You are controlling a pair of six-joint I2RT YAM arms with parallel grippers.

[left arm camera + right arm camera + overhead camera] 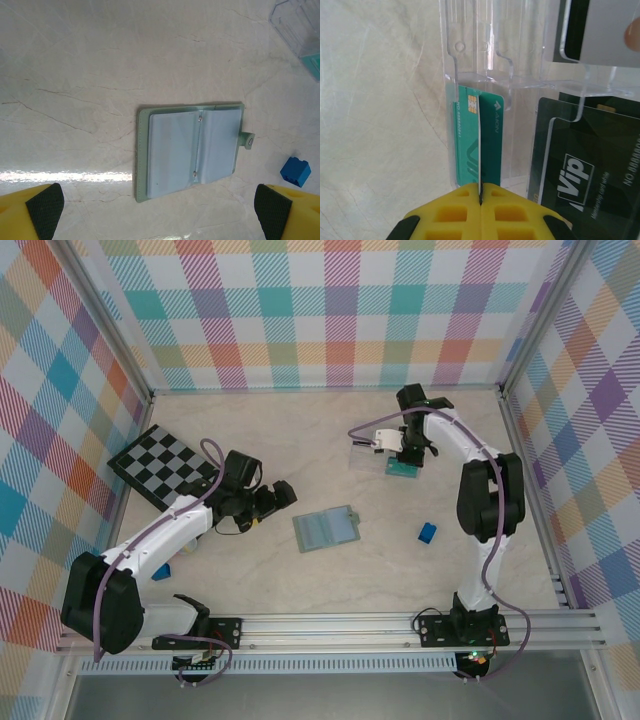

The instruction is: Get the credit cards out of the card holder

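My left end effector (268, 500) stands released, fingers wide. Just to its right the card holder (327, 529) lies open flat on the bench (300, 430), long axis pointing roughly at those fingers; this arm is nearer. My right end effector (480, 192), beyond, is clenched on a thin card (480, 150), edge-on over the clear tray (470, 65).
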